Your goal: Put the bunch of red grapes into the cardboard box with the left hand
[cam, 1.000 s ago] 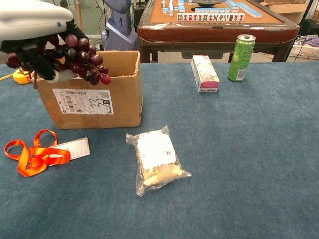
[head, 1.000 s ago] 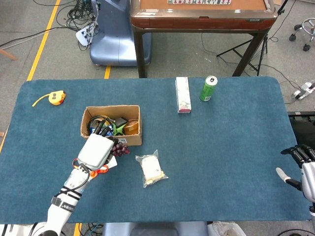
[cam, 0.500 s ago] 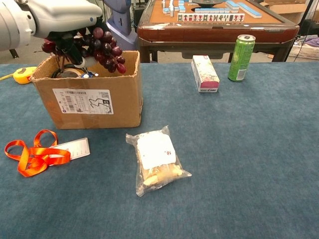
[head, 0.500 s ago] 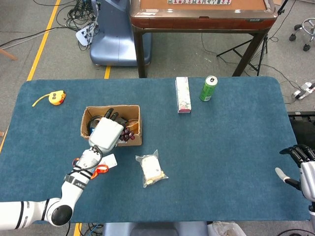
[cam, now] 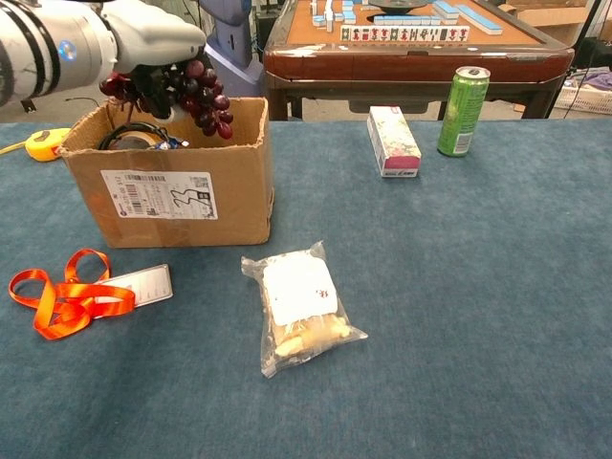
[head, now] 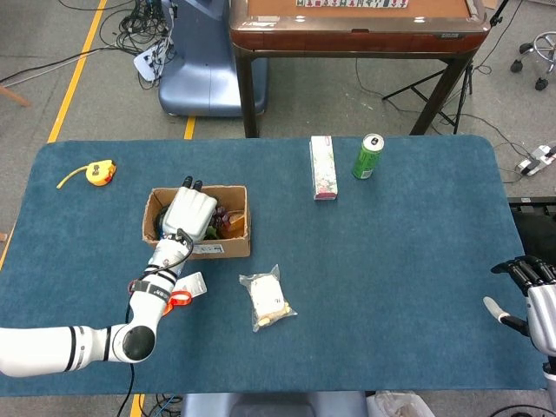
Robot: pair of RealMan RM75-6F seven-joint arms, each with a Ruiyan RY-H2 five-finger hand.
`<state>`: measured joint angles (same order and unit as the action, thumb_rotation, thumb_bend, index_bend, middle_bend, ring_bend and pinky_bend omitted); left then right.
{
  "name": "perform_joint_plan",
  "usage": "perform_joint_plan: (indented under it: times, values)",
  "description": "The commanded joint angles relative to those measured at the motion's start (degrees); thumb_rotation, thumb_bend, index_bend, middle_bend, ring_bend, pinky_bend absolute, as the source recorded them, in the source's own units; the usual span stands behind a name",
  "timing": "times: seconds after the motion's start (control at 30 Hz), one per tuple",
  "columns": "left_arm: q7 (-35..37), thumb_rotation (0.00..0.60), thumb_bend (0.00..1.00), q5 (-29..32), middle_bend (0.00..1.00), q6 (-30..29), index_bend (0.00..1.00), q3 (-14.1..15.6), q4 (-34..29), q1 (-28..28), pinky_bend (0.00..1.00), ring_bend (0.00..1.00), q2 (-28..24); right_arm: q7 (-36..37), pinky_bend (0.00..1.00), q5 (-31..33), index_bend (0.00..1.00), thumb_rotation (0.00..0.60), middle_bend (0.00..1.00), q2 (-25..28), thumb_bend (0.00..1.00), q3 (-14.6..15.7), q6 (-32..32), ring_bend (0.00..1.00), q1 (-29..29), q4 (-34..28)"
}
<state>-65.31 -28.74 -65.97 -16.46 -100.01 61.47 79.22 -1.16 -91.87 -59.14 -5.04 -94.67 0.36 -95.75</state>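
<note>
1. Left robot hand (cam: 143,43) holds the grapes (cam: 186,91) over the open cardboard box (cam: 182,191).
2. Box label: barcode and QR code, text unreadable.
3. Right robot hand (head: 534,291) at the desk (head: 391,261) edge, fingers apart, empty.
4. Green can (cam: 462,111): writing illegible.

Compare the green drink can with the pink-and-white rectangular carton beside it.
The green drink can stands upright; the pink-and-white rectangular carton lies flat on its long side. The can is round and reaches higher, while the carton is boxy and low. Both rest on the blue table, apart from each other.
</note>
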Motion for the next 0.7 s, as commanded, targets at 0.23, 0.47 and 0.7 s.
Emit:
perform_joint_plan:
  times: [0.23,0.47,0.7]
  values:
    - [-3.99,0.6,0.26,2.69,0.21,-5.68,0.02,1.89,2.37,2.63,0.16,0.17,2.14,0.53,0.41,-0.11,0.43,0.6,0.43,0.25,0.15,0.04,-0.1,0.29,-0.03,-0.02]
    - [-4.46,0.6,0.2,2.54,0.05,-8.36,0.0,2.48,0.72,2.83,0.16,0.13,1.72,0.3,0.41,-0.23,0.43,0.6,0.43,0.1,0.15,0.16,0.11,0.29,0.09,0.0]
    - [-5.21,0.6,0.2,2.29,0.05,-12.32,0.0,2.9,-5.49,2.08,0.16,0.12,-0.95,0.25,0.41,-0.23,0.43,0.6,0.43,0.08,0.15,0.2,0.22,0.29,0.15,0.01]
